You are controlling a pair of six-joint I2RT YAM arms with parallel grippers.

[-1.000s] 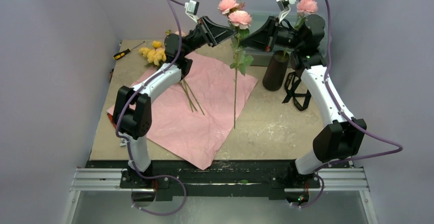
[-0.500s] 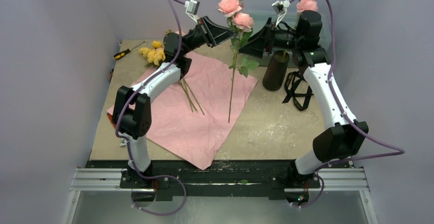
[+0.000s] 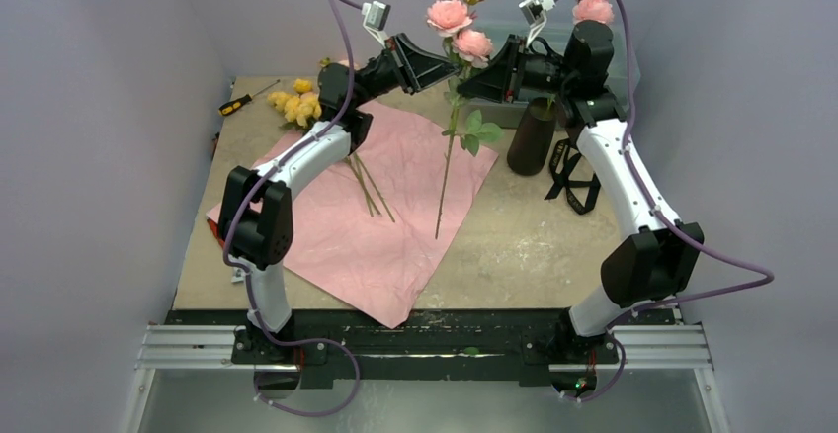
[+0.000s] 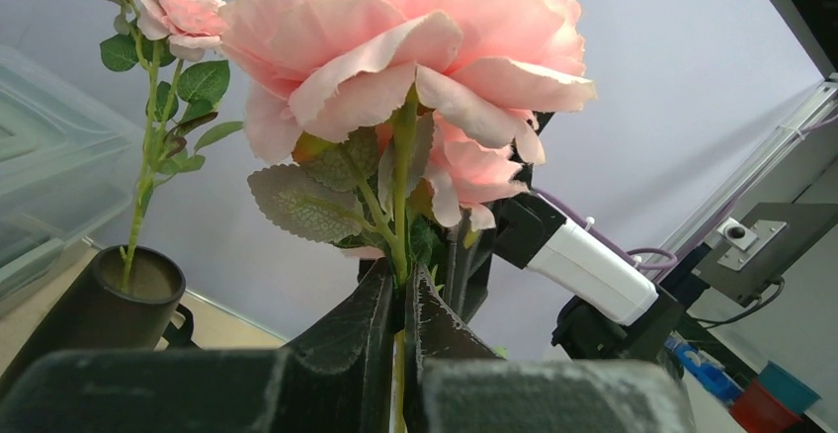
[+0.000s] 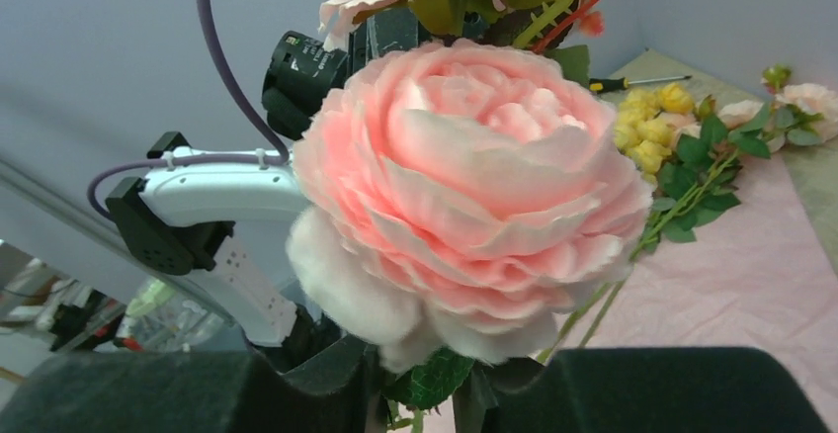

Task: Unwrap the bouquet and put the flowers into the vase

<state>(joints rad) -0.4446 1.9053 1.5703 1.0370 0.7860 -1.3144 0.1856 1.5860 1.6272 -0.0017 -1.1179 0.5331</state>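
Observation:
A peach-pink rose (image 3: 453, 18) on a long green stem (image 3: 445, 171) hangs above the pink paper (image 3: 395, 216). My left gripper (image 3: 442, 61) is shut on the stem just under the bloom; in the left wrist view the jaws (image 4: 400, 280) pinch it. My right gripper (image 3: 472, 82) faces it from the right, open, its fingers (image 5: 331, 368) either side of a leaf and the stem below the bloom (image 5: 474, 186). The dark vase (image 3: 532, 136) holds pink flowers (image 3: 593, 3). Yellow flowers (image 3: 296, 104) lie at the paper's far left.
A black ribbon (image 3: 573, 178) lies right of the vase. A translucent plastic box (image 3: 509, 112) stands behind it. A screwdriver (image 3: 242, 103) lies at the far left corner. The two wrists are close together above the table's back.
The left gripper closed on the stem and the right gripper let go of it. The rose's blooms shifted slightly right, its stem end swinging left. The right wrist turned and moved left.

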